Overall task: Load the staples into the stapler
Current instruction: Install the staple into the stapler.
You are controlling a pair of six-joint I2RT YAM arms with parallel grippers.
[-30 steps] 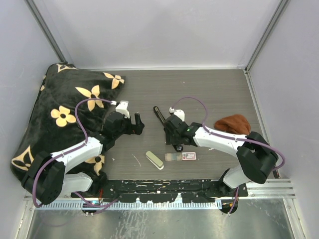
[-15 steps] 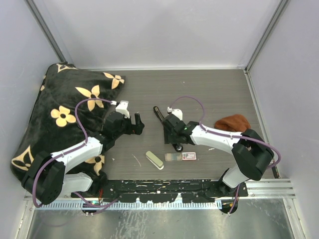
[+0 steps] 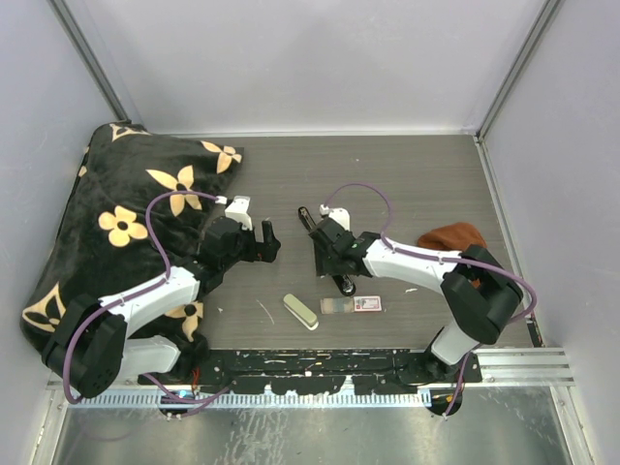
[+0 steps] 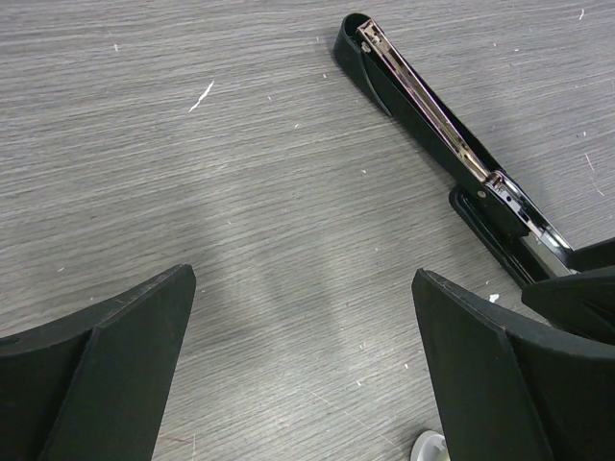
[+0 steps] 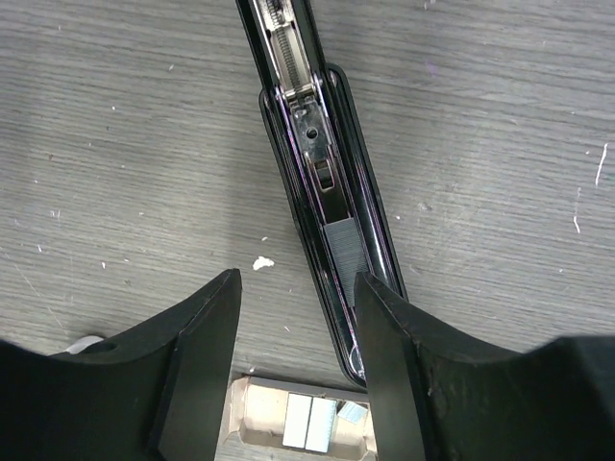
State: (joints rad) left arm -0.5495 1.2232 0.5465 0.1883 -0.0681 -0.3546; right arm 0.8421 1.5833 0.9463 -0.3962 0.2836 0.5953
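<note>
Stapler (image 5: 303, 125) lies flipped open mid-frame on the desk (image 3: 407, 184). Left fingers (image 4: 125, 355) are spread wide and empty off to its left. Right fingers (image 5: 197, 355) are half open over the channel, gripping nothing. Staples (image 5: 344, 252) are still in their pack beside the stapler, so we reckon loading them and snapping it shut are left.

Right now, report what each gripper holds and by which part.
Nothing is held. The left gripper is wide open over the table; the right gripper is open above the stapler, clamping nothing.
</note>
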